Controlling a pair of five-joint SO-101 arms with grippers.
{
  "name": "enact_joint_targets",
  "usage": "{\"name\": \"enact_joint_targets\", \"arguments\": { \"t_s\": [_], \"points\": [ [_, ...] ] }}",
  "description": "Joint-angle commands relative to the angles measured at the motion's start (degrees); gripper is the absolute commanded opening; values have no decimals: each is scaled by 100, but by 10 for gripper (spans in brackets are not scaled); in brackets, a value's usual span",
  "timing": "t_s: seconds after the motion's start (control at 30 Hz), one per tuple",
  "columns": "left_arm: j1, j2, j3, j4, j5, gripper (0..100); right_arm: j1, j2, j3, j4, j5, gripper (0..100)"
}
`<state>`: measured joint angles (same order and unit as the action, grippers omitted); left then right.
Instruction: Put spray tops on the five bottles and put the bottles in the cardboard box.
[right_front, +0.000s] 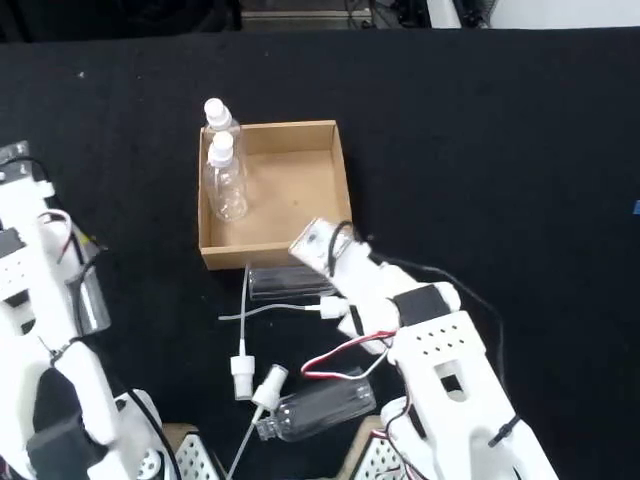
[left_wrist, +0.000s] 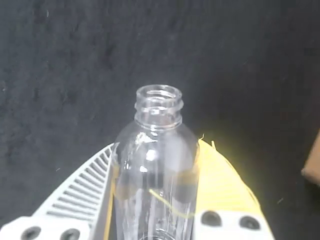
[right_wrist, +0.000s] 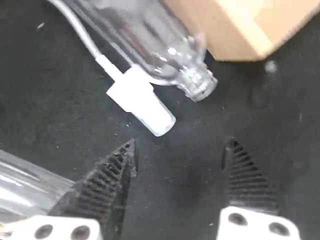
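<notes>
Black matte cloth table surface (right_front: 500, 120), spanning nearly the whole high view and evenly lit; pale lint specks dot the weave. Along its far edge lies a narrow strip of room: tangled dark cables (right_front: 385, 12) right of centre, a pale white panel (right_front: 560, 12) toward the right corner, a grey flat slab (right_front: 300, 16) at centre. A small blue fragment (right_front: 636, 207) sits at the right border; what it is cannot be told.

The black table (right_front: 500, 150) bears a cardboard box (right_front: 230, 257), two lying bottles (right_front: 320, 408) and spray tops (right_front: 242, 372).
</notes>
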<state>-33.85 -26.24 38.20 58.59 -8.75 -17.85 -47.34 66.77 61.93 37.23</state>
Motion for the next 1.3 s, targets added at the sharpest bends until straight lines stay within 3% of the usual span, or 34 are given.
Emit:
{"name": "enact_joint_targets", "arguments": {
  "t_s": [0.0, 0.27, 0.7, 1.07, 1.27],
  "points": [
    [356, -290, -66, -466, 607, 50, -422, -171, -171, -44, 246, 274],
    [356, -352, 259, -888, 1547, 50, -756, -171, 532, -800, 308, 270],
    [356, -352, 1130, -1530, 1609, 50, -738, -92, 611, -976, 457, 250],
    [215, -360, 1209, -1521, 1618, 50, -730, 1754, -251, -993, 413, 242],
    [66, -360, 1332, -1538, 2347, 50, -730, 1719, -347, -923, 105, 54]
  ]
}}
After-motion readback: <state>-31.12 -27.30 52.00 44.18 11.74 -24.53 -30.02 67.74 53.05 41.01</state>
